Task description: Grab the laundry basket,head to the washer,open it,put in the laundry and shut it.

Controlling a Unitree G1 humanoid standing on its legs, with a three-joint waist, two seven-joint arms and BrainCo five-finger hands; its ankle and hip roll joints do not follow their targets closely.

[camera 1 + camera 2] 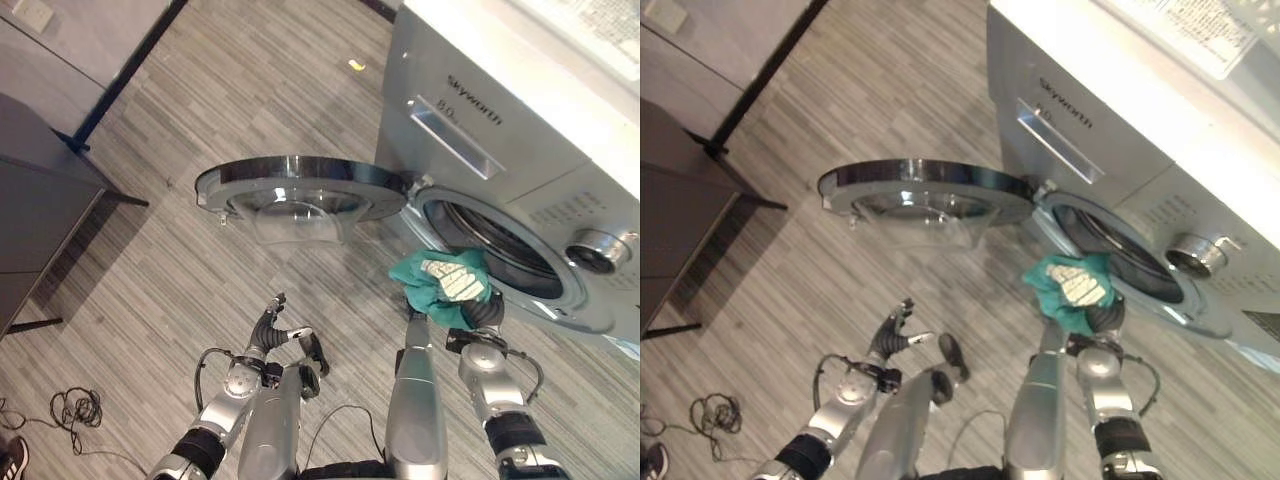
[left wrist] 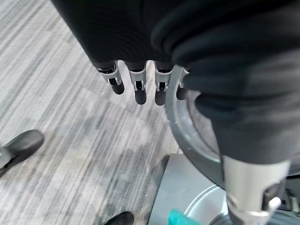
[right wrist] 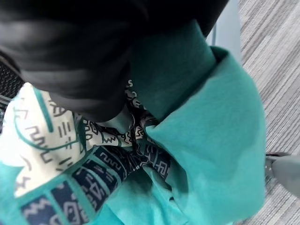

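Note:
A silver front-loading washer [image 1: 480, 130] stands at the right with its round glass door [image 1: 300, 185] swung wide open to the left. A teal garment with a white printed patch [image 1: 445, 285] is bunched over my right hand [image 1: 483, 312], right at the lower rim of the drum opening [image 1: 490, 240]. In the right wrist view the teal cloth [image 3: 211, 140] wraps the dark hand cover. My left hand [image 1: 275, 330] hangs low over the floor, in front of the door, open and holding nothing; its straight fingers [image 2: 136, 86] point at the floor beside the door's rim [image 2: 187, 126].
A dark cabinet [image 1: 40, 200] on thin legs stands at the left. A small yellow scrap [image 1: 356, 65] lies on the grey plank floor [image 1: 180, 280] far ahead. The open door juts out over the floor between the cabinet and the washer.

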